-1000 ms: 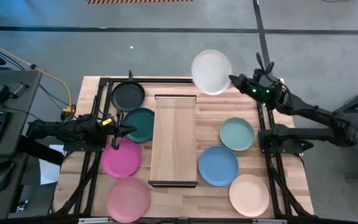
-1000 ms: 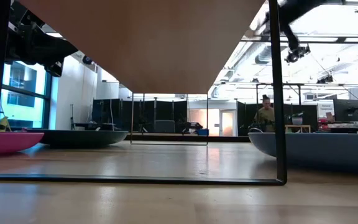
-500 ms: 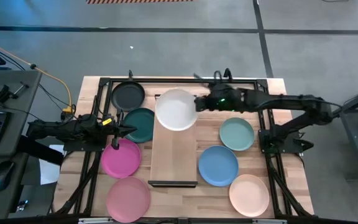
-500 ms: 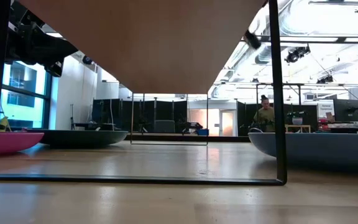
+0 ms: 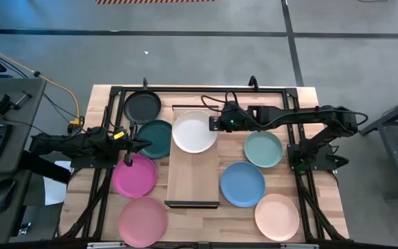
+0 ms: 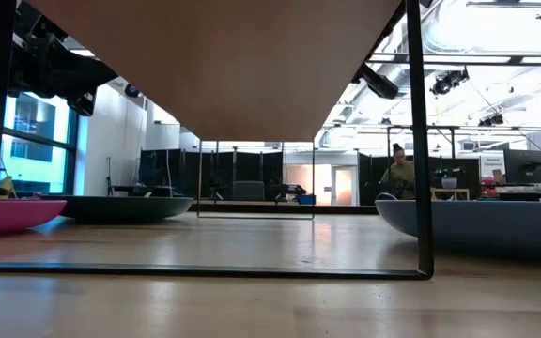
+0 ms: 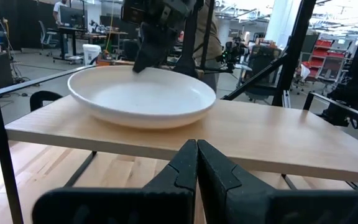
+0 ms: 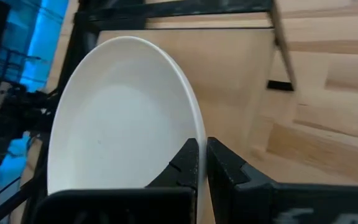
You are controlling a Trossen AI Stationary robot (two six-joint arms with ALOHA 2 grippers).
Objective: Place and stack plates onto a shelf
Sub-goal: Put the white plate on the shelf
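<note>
1. From above, your right gripper (image 5: 213, 124) is pinched shut on the rim of the white plate (image 5: 193, 133), which sits on the far end of the shelf (image 5: 193, 173). The rest of the shelf board is bare. To its left lie the black plate (image 5: 142, 106), dark teal plate (image 5: 157, 137), magenta plate (image 5: 135, 176) and pink plate (image 5: 142, 220). To its right lie the mint plate (image 5: 263, 149), blue plate (image 5: 242, 185) and peach plate (image 5: 277, 216). Your left gripper (image 5: 144, 144) waits over the dark teal plate's edge, partly covering it.

2. At table height, the shelf's underside fills the upper picture and hides the white plate. You see the magenta plate's edge (image 6: 12, 212) at the left and the blue plate (image 6: 482, 223) at the right, both cut off. A person (image 6: 401, 176) stands far off in the room.

3. From the left wrist, that gripper's fingers are pressed together and hold nothing. Beyond them the white plate (image 7: 142, 96) rests on the shelf, the right gripper (image 7: 143, 60) clamping its far rim.

4. From the right wrist, the fingers nip the white plate's rim (image 8: 120, 124). The plate hides much of the shelf board (image 8: 229, 68).
</note>
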